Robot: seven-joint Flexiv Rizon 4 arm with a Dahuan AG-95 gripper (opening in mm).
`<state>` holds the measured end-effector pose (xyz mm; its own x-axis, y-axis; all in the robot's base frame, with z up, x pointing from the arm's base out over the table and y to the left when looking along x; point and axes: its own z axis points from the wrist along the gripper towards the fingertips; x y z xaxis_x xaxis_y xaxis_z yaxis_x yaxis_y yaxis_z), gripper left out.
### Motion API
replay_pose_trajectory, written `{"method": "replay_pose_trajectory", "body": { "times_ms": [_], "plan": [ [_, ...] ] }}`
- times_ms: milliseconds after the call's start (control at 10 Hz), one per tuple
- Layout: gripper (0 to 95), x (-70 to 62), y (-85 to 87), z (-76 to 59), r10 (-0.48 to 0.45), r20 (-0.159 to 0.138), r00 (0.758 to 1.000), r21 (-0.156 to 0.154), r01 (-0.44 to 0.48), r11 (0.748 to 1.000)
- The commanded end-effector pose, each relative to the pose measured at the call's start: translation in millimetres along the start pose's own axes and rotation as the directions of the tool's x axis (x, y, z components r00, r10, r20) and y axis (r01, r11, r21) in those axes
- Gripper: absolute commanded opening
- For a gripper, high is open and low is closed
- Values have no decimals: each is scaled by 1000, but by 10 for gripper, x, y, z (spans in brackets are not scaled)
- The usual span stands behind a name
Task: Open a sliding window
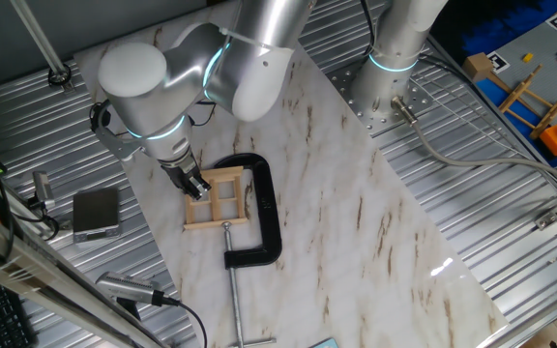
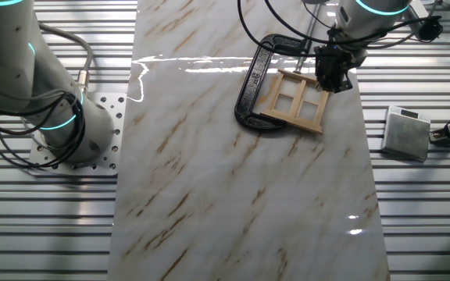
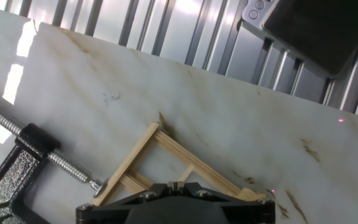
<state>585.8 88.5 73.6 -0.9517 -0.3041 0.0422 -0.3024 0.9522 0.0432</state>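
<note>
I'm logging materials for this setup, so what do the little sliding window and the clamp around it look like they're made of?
The sliding window: pale, unpainted wood, judging by its light tan strips with a matte look. The C-clamp: apparently black-painted metal with a slightly textured surface, and a bare, shiny threaded steel screw.

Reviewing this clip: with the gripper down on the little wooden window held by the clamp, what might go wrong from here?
1. The gripper sits at one edge of the sliding window; its thin crossbars might crack under a hard push.
2. Only the black C-clamp seems to hold the frame, so it may pivot or slip on the smooth marble table.
3. The hand view barely shows the contact; the jaws are shut, so they might slide off.
</note>
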Motion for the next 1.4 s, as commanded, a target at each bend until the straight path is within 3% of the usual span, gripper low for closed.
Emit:
{"method": "replay_pose_trajectory", "body": {
  "times_ms": [100,900,1400],
  "plan": [
    [0,0,0,0,-10,6,1000,-6,11,1000],
    [0,0,0,0,-28,4,1000,-7,28,1000],
    [0,24,-41,145,-13,6,1000,-11,13,1000]
  ]
}}
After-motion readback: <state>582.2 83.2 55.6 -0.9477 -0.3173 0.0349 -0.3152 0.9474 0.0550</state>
